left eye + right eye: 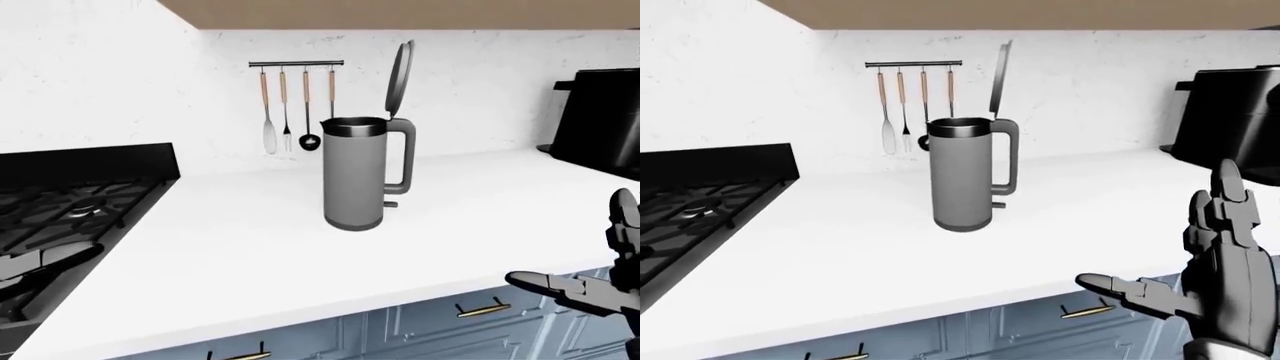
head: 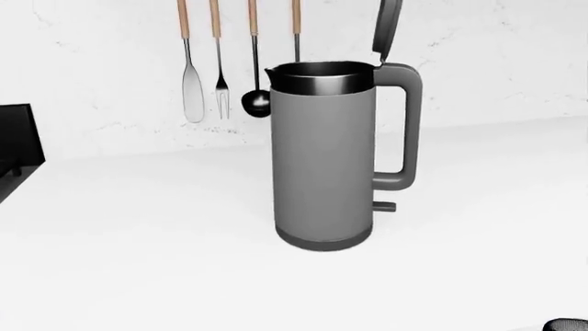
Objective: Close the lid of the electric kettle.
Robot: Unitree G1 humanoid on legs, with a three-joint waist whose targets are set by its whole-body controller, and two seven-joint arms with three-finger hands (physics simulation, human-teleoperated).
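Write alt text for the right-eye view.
A grey electric kettle stands on a white counter, its lid raised upright. The robot's right hand hangs open at lower right, clear of it; utensils hang on the wall.

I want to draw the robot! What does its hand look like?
The right hand shows best. It is dark grey metal, built from blocky, jointed segments, with thick fingers that end in rounded tips. No cables, markings or sleeve are visible on it. The left hand is only partly in view.
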